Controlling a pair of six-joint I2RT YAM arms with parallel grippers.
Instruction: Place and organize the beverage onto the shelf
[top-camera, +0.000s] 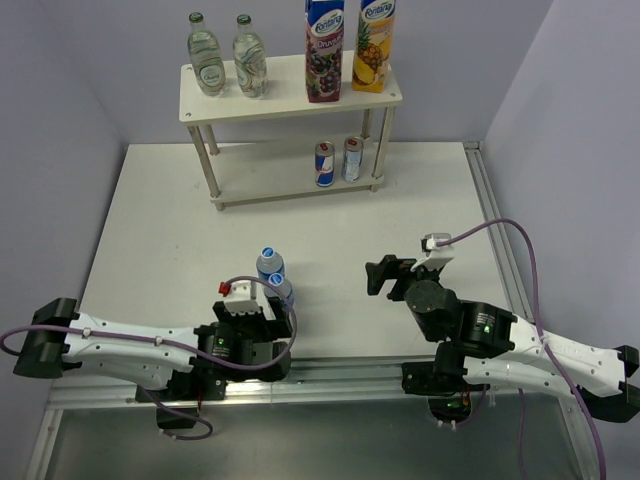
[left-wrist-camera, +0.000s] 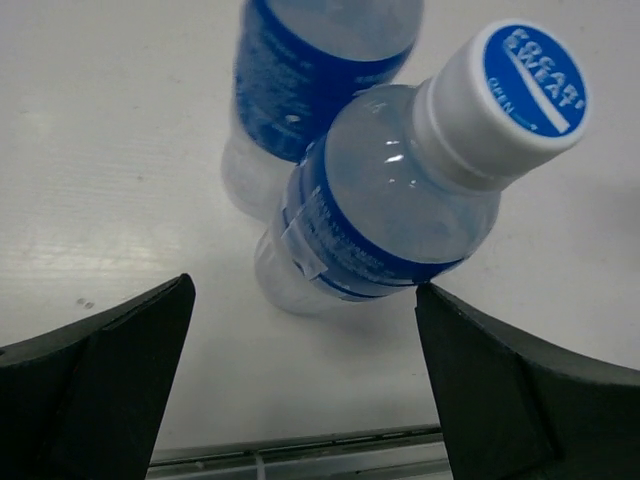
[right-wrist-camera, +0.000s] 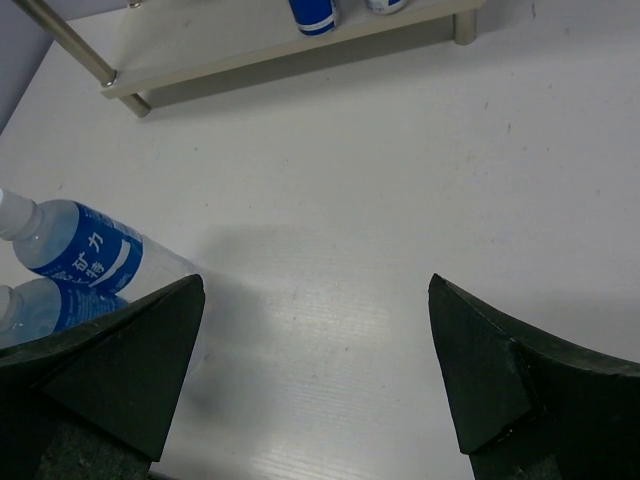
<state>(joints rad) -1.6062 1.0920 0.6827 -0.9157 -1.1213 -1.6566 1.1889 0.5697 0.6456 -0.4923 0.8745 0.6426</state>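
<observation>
Two beverage bottles with blue labels and white caps stand close together on the white table, both upright. My left gripper (top-camera: 262, 312) (left-wrist-camera: 304, 290) is open just short of the nearer bottle, without touching it. My right gripper (top-camera: 380, 277) (right-wrist-camera: 316, 280) is open over bare table to the right of the bottles (right-wrist-camera: 80, 250), holding nothing. The cream two-tier shelf (top-camera: 285, 88) (right-wrist-camera: 250, 60) stands at the far side.
On the shelf's top board are two glass bottles (top-camera: 207, 55) (top-camera: 249, 55) and two juice cartons (top-camera: 325, 50) (top-camera: 374, 45). Two cans (top-camera: 325, 165) (top-camera: 351, 160) stand on the lower board. A metal rail (top-camera: 350, 370) runs along the near edge. Walls close in left, right and behind.
</observation>
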